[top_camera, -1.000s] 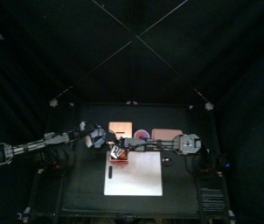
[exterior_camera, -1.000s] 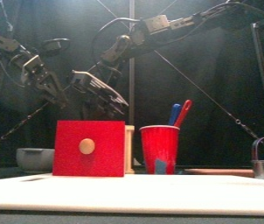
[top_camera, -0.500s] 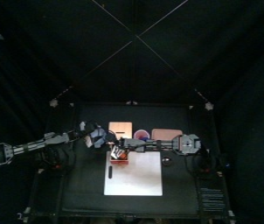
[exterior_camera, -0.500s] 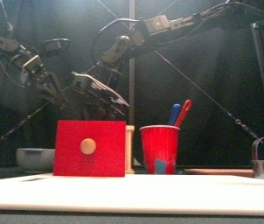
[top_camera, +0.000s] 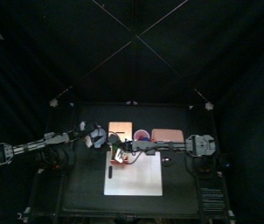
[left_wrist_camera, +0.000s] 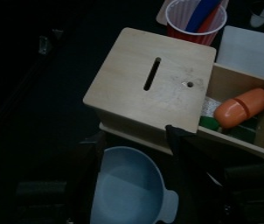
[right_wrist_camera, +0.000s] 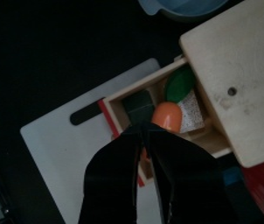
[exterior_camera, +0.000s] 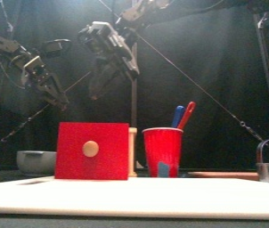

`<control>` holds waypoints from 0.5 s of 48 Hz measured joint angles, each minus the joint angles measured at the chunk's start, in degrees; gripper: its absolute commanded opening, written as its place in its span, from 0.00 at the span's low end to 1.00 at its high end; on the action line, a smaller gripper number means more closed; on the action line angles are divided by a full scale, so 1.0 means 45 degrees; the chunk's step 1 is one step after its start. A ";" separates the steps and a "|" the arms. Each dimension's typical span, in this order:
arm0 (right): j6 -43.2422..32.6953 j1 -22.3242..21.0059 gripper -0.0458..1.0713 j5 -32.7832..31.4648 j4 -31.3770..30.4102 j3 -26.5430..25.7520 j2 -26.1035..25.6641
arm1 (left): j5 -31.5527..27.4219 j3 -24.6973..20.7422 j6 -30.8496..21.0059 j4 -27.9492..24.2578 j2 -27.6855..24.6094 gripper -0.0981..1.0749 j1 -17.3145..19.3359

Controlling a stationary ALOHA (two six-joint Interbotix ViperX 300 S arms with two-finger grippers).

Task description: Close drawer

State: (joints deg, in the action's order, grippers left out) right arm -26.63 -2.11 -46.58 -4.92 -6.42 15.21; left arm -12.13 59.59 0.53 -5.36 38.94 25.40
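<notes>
Red-fronted and built of pale wood, the drawer box [exterior_camera: 92, 150] stood on the black table [top_camera: 87, 188], its drawer [right_wrist_camera: 158, 109] pulled out over a white board [right_wrist_camera: 70, 131] and not yet pushed home. Inside the open drawer lay an orange item [right_wrist_camera: 167, 115] next to a green one [right_wrist_camera: 181, 84], with some packaging beside them that could not be made out clearly. The box's top panel [left_wrist_camera: 152, 77] showed a narrow slot and a small hole. A red cup [exterior_camera: 163, 151] holding blue and red utensils [exterior_camera: 183, 115] stood just beside the box, on its right in the front view. A pale blue bowl [left_wrist_camera: 125, 185] sat next to the box on the other side. The right gripper [right_wrist_camera: 149, 140] hung above the open drawer, its jaws close together and partly parted, holding nothing that could be seen. The left gripper [left_wrist_camera: 184, 164] hovered over the bowl and the box's edge with its jaws spread wide and empty. In the front view the right arm [exterior_camera: 110, 52] hung high above the box.
</notes>
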 measured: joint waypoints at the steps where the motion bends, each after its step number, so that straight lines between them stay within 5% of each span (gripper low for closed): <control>1: -0.0020 0.0020 0.50 0.0254 -0.0078 0.0352 -0.0254 | 0.0020 -0.0020 0.0000 0.0000 0.0020 0.86 -0.0020; 24: -0.0059 0.0273 0.50 0.7148 -0.0879 0.8516 -0.5762 | 0.0312 -0.0254 -0.0039 0.0313 0.0117 0.86 -0.0684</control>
State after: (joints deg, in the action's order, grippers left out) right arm -26.89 -0.88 -14.41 -8.88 31.90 -10.72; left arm -10.72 58.45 0.35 -3.96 39.46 22.32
